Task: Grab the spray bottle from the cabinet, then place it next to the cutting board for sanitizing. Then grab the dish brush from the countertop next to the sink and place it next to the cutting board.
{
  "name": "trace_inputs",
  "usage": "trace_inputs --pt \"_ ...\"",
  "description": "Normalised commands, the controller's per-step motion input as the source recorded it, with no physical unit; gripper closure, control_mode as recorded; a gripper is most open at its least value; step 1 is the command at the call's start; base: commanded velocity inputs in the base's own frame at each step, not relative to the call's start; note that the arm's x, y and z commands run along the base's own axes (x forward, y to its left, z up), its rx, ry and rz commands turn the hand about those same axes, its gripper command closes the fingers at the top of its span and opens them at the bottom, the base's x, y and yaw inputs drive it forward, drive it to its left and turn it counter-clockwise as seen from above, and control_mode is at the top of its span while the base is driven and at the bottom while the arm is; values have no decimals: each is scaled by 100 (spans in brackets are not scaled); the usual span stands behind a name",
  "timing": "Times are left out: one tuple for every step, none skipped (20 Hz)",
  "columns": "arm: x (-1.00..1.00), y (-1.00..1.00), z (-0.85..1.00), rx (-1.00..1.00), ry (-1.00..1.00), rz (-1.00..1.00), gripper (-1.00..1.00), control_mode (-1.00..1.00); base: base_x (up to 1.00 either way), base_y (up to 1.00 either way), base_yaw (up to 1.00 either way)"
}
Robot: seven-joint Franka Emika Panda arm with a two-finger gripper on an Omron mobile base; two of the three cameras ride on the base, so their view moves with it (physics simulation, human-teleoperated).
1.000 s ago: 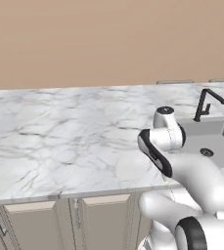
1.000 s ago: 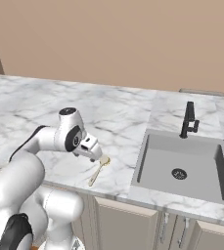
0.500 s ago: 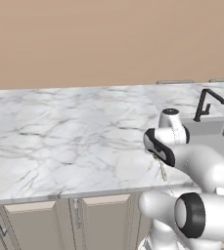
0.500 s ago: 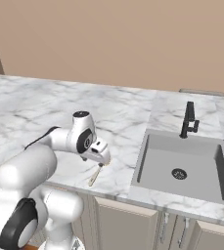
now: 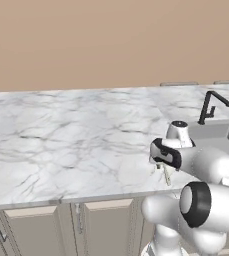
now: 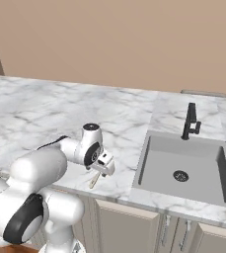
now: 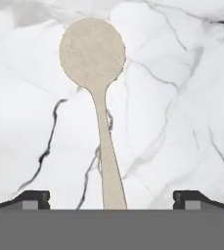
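Hand view looks straight down on the dish brush (image 7: 98,105), a pale stick with a rounded end lying flat on the white marble desk (image 7: 182,97), its handle running between the two dark fingertips (image 7: 35,197), which stand wide apart and touch nothing: the hand (image 7: 111,200) is released and empty, poised just above the handle. From the right base view the hand (image 6: 102,167) hangs low over the near edge of the desk (image 6: 40,113), the brush (image 6: 93,182) lying just beneath it, near the left rim of the sink (image 6: 183,168) with its black faucet (image 6: 190,121) at the back. Left base view shows the same hand (image 5: 162,161) bent down at the desk's front edge, cabinet doors (image 5: 103,227) below. Judged from this, the second half of the job is in hand: the brush is not yet gripped, and must be lifted and carried to the cutting board; how the spray bottle fared cannot be told
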Motion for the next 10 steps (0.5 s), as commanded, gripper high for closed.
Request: trace_inputs --pt "26 0 -33 9 0 0 -100 -100 0 0 0" --pt "21 0 -28 7 0 0 -100 -100 0 0 0" --pt "20 0 -31 7 0 0 -100 -100 0 0 0" --pt "23 0 -34 7 0 0 -100 -100 0 0 0" --pt "25 0 -44 5 0 0 -100 -100 0 0 0" --pt "39 0 -51 3 0 0 100 -100 0 0 0" --pt "50 11 -59 1 0 0 100 -100 0 0 0" --pt "66 13 -68 2 0 0 100 -100 0 0 0" --pt "71 14 -69 2 0 0 100 -100 0 0 0" --pt "73 6 -70 0 0 0 100 -100 0 0 0"
